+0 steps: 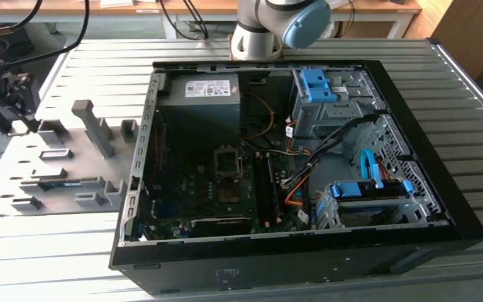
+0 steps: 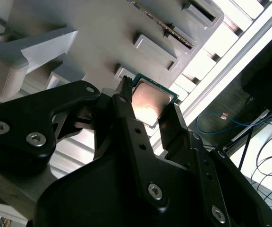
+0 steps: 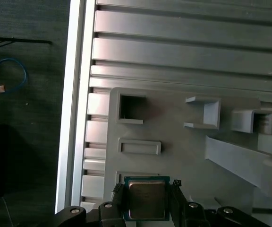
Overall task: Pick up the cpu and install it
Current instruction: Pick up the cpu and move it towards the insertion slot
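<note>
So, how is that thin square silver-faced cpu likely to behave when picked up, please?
The thin square silver-faced cpu lies flat with no sag, so probably stiff. Being so thin, it is likely light. Its smooth glinting metal face may slip.

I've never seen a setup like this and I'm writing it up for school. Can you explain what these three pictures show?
It is one robot arm standing on a slatted metal table. The exterior view looks down on that table: an open computer case and, on the exterior view's left, a grey parts tray. The two wrist views come from cameras riding on the arm, looking past its hand. In both, the hand grips the cpu, a small silver square chip, between its two fingers, at the tray.
</note>
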